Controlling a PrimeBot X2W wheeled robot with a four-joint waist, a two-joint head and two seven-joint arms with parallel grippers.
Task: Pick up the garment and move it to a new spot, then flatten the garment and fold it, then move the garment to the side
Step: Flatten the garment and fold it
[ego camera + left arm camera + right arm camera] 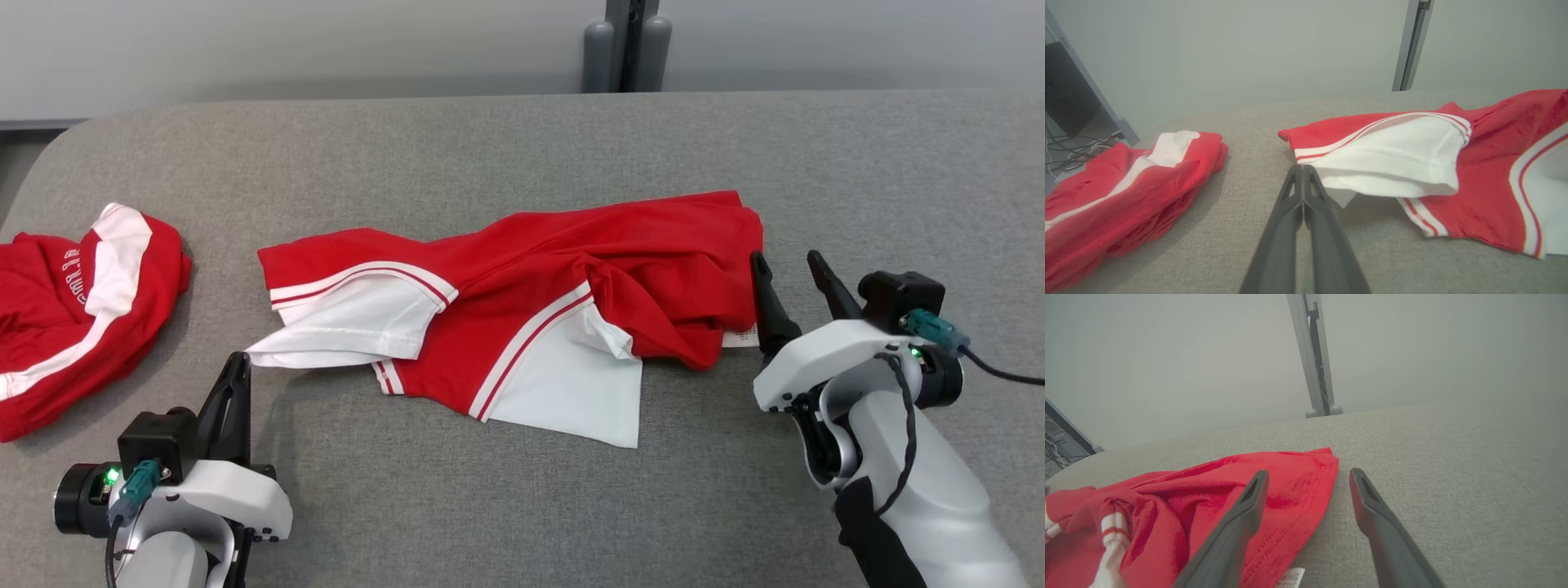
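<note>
The garment (522, 286), a red shirt with white panels and stripes, lies crumpled across the middle of the grey table (522, 139). My left gripper (238, 361) is shut, its tips right at the corner of the garment's white sleeve (1392, 163). In the left wrist view the left gripper (1302, 168) shows cloth between its fingers. My right gripper (785, 260) stands open at the garment's right end. In the right wrist view the right gripper (1309, 473) has one finger over the red hem (1306, 498) and the other over bare table.
A second red and white garment (73, 310) lies bunched at the table's left edge, also seen from the left wrist (1126, 192). A grey post (624, 45) stands behind the table's far edge. A white label (741, 336) pokes from the garment near my right gripper.
</note>
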